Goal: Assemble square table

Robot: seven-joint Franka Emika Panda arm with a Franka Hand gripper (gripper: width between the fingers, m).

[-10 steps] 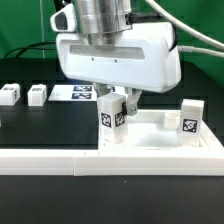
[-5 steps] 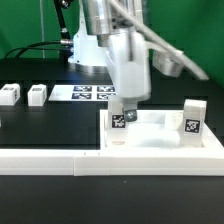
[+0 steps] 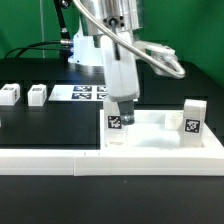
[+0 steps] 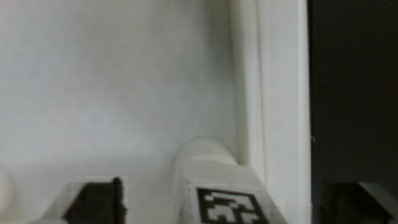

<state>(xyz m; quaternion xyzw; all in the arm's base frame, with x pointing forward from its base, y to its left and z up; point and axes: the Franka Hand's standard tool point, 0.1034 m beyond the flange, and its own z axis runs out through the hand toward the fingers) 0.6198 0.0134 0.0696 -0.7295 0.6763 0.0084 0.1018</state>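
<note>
The square table's white slab (image 3: 162, 146) lies underside up, at the exterior view's right. A white tagged leg block (image 3: 118, 124) stands upright in its near-left corner socket. My gripper (image 3: 121, 102) hangs straight down over this leg, seen edge-on. In the wrist view the leg (image 4: 231, 200) stands between my gripper's (image 4: 231, 188) fingers (image 4: 103, 204), with bare slab (image 4: 107, 80) showing between the finger and the leg, so the jaws are open around it. A second leg (image 3: 190, 115) stands in the right corner.
Two loose leg blocks (image 3: 10, 94) (image 3: 38, 93) lie on the black table at the exterior view's left. The marker board (image 3: 84, 92) lies behind the gripper. A long white L-shaped rail (image 3: 50, 156) runs along the front and frames the slab.
The gripper has turned about an eighth of a turn, from broadside towards edge-on, and the leg's tag now faces the exterior camera more squarely. The leg sits a little lower.
</note>
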